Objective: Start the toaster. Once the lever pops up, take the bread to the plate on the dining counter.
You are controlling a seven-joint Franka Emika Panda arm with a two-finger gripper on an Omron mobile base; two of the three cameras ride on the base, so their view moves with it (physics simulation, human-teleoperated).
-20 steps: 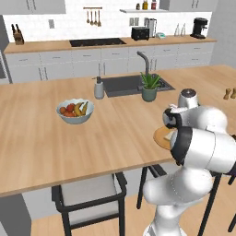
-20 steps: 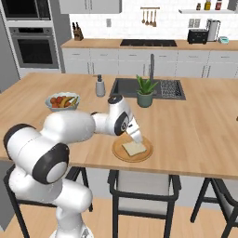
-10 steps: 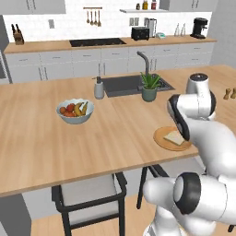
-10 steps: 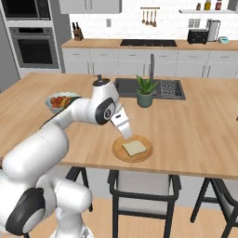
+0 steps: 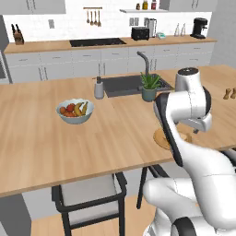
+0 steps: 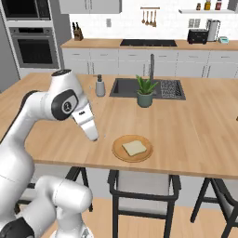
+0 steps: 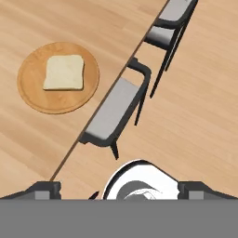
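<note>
On the table (image 6: 195, 125) I see bread (image 6: 134, 148) on its plate (image 6: 120, 154); my gripper (image 7: 119, 189) (jaws wide apart, empty) could knock both when swinging.

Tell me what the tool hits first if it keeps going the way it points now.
Probably the chair at the counter edge, or the floor beyond it; depth is unclear. The open tool is not aimed at the bread on the plate.
</note>
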